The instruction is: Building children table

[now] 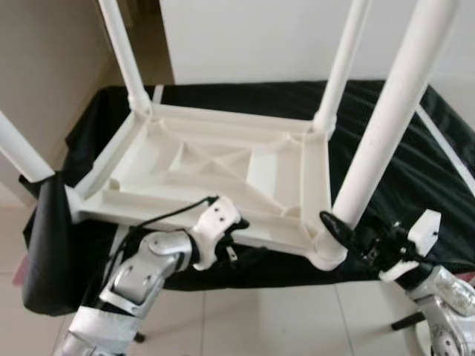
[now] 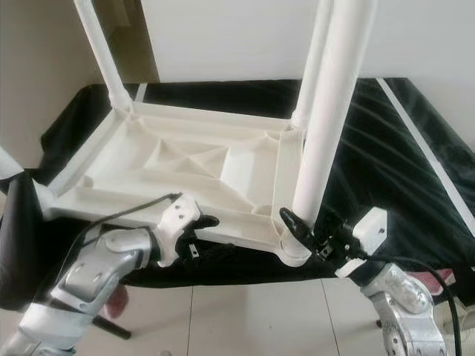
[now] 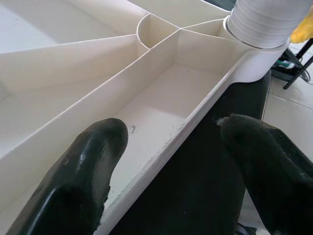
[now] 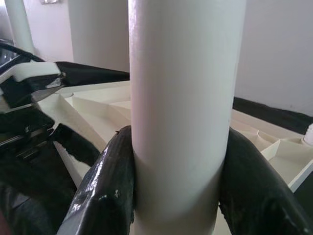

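At the lower right of the head views, the right gripper (image 2: 304, 226) is clamping the near right table leg (image 1: 386, 126) just above the socket where that leg is meeting the tabletop. In the right wrist view its two black fingers (image 4: 105, 191) are pressing against opposite sides of the white tube, which is filling the gap between them.

At the lower left, the left gripper (image 1: 236, 236) is reaching to the near edge of the upturned white plastic tabletop (image 1: 215, 167). In the left wrist view its fingers (image 3: 80, 183) are standing apart and straddling the tabletop's near rim: one finger is lying inside the ribbed underside, the other is sitting outside over the black cloth (image 1: 430, 156). They are not closing on the rim.

The tabletop is lying upside down in the middle of the frame, on the black cloth covering a work surface, with its moulded ribs facing up. Beyond the grippers, the far right leg (image 1: 341, 67) is rising from its corner toward the top of the frame, and the far left leg (image 1: 122, 52) is standing at the upper left corner. The near left leg (image 1: 18, 152) is angling out at the left edge of the frame. A pale wall (image 1: 252, 37) is standing behind the table, and light floor tiles (image 1: 282, 319) are showing along the bottom.
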{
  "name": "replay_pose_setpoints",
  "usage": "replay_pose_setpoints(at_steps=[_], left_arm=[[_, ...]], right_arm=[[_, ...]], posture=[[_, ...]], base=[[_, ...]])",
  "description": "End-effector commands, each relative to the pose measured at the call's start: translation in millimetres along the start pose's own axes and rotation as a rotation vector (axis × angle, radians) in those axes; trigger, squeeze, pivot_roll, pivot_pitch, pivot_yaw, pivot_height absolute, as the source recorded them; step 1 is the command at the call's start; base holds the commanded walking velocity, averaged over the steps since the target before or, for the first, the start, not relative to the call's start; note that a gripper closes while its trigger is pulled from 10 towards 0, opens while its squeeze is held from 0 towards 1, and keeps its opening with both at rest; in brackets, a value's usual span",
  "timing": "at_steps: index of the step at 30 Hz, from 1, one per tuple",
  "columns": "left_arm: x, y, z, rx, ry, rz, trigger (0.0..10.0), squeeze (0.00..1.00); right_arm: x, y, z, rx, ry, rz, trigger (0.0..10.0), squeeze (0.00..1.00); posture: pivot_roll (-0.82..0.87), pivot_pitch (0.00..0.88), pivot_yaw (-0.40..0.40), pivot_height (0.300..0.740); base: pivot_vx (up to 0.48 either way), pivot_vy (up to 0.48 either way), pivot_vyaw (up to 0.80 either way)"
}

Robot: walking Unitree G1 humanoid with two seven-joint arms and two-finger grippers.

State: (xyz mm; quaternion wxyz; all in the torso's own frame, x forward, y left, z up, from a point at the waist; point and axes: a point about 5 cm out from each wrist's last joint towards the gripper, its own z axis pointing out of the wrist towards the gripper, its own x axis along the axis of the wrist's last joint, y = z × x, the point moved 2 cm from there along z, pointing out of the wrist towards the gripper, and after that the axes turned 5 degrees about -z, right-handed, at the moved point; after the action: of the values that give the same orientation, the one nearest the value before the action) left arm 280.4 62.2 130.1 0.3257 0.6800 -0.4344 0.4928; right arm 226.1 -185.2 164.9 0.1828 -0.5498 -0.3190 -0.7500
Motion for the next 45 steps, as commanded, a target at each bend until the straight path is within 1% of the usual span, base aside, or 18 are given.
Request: replay_pose_setpoints(at_steps=[1,6,11,12,13,16,20,25,27,28,31,32,34,36,40,43,45], left_arm=[[-4.6,-2.0,-2.0,0.003,-0.023,-0.014,10.0,0.00],[-4.1,-3.4,-3.2,0.005,-0.024,-0.024,10.0,0.00],[-1.9,-3.3,-4.0,-0.002,-0.021,-0.032,10.0,0.00],[-1.0,-4.3,-4.4,0.001,-0.021,-0.032,10.0,0.00],[-1.0,-4.3,-4.4,0.001,-0.021,-0.032,10.0,0.00],[1.5,-6.0,-5.9,0.004,-0.021,-0.025,10.0,0.00],[2.8,-5.3,-6.4,0.000,-0.020,-0.019,10.0,0.00],[3.9,-4.3,-7.4,-0.007,-0.020,-0.021,10.0,0.00],[4.0,-4.3,-8.6,-0.011,-0.023,-0.020,10.0,0.00],[4.0,-4.3,-8.6,-0.011,-0.023,-0.020,10.0,0.00],[5.9,-5.6,-9.2,-0.008,-0.022,-0.016,10.0,0.00],[5.9,-5.6,-9.2,-0.008,-0.022,-0.016,10.0,0.00],[7.5,-5.7,-9.3,-0.010,-0.019,-0.015,10.0,0.00],[8.1,-5.7,-9.5,-0.012,-0.018,-0.014,10.0,0.00],[8.4,-5.8,-9.4,-0.012,-0.019,-0.012,10.0,0.00],[9.7,-6.3,-9.6,-0.010,-0.019,-0.008,10.0,0.00],[10.1,-6.5,-10.0,-0.009,-0.018,-0.009,10.0,0.00]], right_arm=[[-26.6,-11.0,-10.0,0.036,-0.124,0.076,10.0,0.00],[-36.6,-10.7,-14.2,0.012,-0.130,0.072,10.0,0.00],[-40.4,-10.4,-13.7,0.037,-0.149,0.071,10.0,0.00],[-42.5,-10.6,-12.5,0.059,-0.164,0.035,10.0,0.00],[-42.5,-10.6,-12.5,0.059,-0.164,0.035,10.0,0.00],[-48.0,-12.4,-10.8,0.131,-0.211,-0.037,10.0,0.00],[-48.2,-12.0,-10.0,0.145,-0.205,-0.063,10.0,0.00],[-48.7,-8.8,-12.8,0.128,-0.181,-0.044,10.0,0.00],[-49.4,-5.9,-16.0,0.104,-0.169,-0.002,10.0,0.00],[-49.4,-5.9,-16.0,0.104,-0.169,-0.002,10.0,0.00],[-49.3,1.2,-21.8,0.043,-0.137,0.061,10.0,0.00],[-49.3,1.2,-21.8,0.043,-0.137,0.061,10.0,0.00],[-48.6,7.5,-25.1,-0.009,-0.116,0.101,10.0,0.00],[-48.7,11.1,-26.1,-0.039,-0.105,0.111,10.0,0.00],[-49.7,13.3,-26.1,-0.056,-0.103,0.111,10.0,0.00],[-54.0,15.9,-29.0,-0.077,-0.121,0.150,10.0,0.00],[-55.2,16.8,-30.0,-0.081,-0.127,0.159,10.0,0.00]], posture=[[-0.02,0.111,0.038,0.740],[-0.02,0.115,0.047,0.740],[-0.01,0.117,0.050,0.740],[-0.01,0.117,0.055,0.740],[-0.01,0.117,0.055,0.740],[-0.01,0.115,0.068,0.740],[0.00,0.115,0.073,0.740],[0.00,0.113,0.077,0.740],[0.00,0.114,0.082,0.740],[0.00,0.114,0.082,0.740],[0.00,0.114,0.086,0.740],[0.00,0.114,0.086,0.740],[0.00,0.114,0.089,0.740],[0.00,0.113,0.090,0.740],[0.00,0.112,0.089,0.740],[0.00,0.113,0.086,0.740],[0.00,0.113,0.087,0.740]], base=[[0.000,0.000,0.00],[0.000,0.000,0.00],[0.000,0.000,0.00],[0.000,0.000,0.00],[0.000,0.000,0.00],[0.000,0.000,0.00],[0.000,0.000,0.00],[0.000,0.000,0.00],[0.000,0.000,0.00],[0.000,0.000,0.00],[0.000,0.000,0.00],[0.000,0.000,0.00],[0.000,0.000,0.00],[0.000,0.000,0.00],[0.000,0.000,0.00],[0.000,0.000,0.00],[0.000,0.000,0.00]])
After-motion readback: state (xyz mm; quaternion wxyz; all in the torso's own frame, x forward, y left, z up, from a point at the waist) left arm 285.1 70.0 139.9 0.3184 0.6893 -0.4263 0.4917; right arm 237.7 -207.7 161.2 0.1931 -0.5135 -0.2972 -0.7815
